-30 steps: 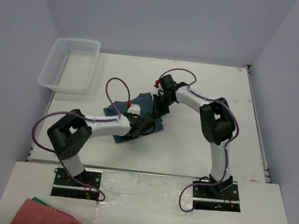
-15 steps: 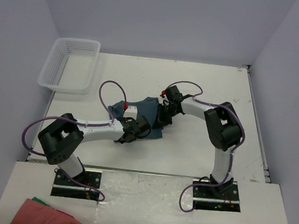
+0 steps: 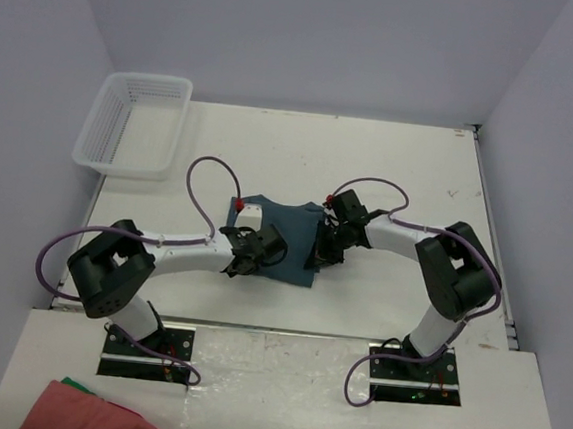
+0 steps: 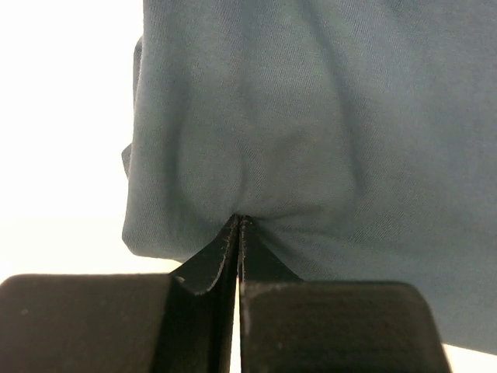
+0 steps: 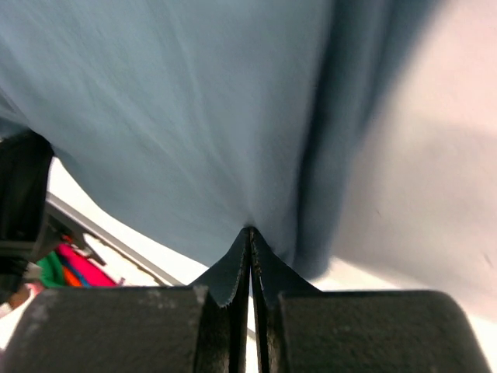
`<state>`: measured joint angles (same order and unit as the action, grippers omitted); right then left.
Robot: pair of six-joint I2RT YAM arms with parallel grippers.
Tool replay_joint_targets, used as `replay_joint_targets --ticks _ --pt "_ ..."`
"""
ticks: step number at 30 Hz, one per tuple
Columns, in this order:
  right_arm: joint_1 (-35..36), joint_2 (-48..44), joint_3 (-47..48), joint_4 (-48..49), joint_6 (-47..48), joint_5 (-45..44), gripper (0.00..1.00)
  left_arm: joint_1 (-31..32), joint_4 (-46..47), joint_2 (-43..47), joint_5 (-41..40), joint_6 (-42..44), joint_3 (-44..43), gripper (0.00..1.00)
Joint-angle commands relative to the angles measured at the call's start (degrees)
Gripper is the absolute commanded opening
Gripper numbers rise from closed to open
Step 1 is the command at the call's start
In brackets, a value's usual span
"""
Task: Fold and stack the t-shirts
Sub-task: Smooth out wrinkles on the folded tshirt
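the shirt [image 3: 285, 232] is blue and lies in the middle of the counter [image 3: 391, 163], between the two arms and nearer to the front edge than to the back. it is soft, light cloth. i expect it to sag and wrinkle wherever it is not supported, and it will not hold a fold by its own stiffness. so i judge it is best taken at two points along one edge, well apart, so that the edge is stretched straight. it is held about like this: the left gripper [image 4: 239, 221] is pressed together on a small pleat of the cloth, and the right gripper [image 5: 249, 233] is pinching the cloth in the same way on the other side.

the top view gives the whole layout, with both arms bent in towards the shirt and a white basket [image 3: 134, 126] well apart at the back left, but the jaws are too small to read there. the wrist views show each pinch clearly, with wrinkles running out from it, but not the outline of the shirt. the red cloth [image 3: 88, 413] in front of the counter seems also to show in the right wrist view.
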<state>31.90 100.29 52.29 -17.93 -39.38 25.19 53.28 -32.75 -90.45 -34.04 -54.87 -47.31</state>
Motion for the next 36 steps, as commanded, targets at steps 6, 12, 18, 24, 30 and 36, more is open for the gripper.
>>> replay_joint_targets --ticks 6,12,18,24,30,36 --pt "2.8 -10.1 -3.3 -4.6 7.8 -10.5 0.0 3.2 -7.1 8.2 1.8 -0.3 0.4 0.0" --pt "3.0 -15.5 6.9 -12.5 11.9 -14.0 0.14 5.3 -16.9 11.0 -7.9 -0.1 -11.9 0.0" --pt "2.8 -8.1 21.5 -18.9 14.4 -16.1 0.52 1.1 -15.2 5.9 -9.0 7.7 -21.9 0.37" --pt "0.6 0.2 30.7 -21.9 14.2 -14.4 0.44 -11.1 -7.0 -0.1 -2.2 16.5 -20.6 0.43" --pt "-1.0 7.0 34.1 -21.7 14.7 -11.7 0.0 -13.9 -4.3 -4.3 -1.7 19.0 -21.1 0.43" --pt "-1.1 9.7 34.4 -21.3 15.3 -11.0 0.02 -14.3 -3.5 -4.8 -1.0 19.5 -21.1 0.43"
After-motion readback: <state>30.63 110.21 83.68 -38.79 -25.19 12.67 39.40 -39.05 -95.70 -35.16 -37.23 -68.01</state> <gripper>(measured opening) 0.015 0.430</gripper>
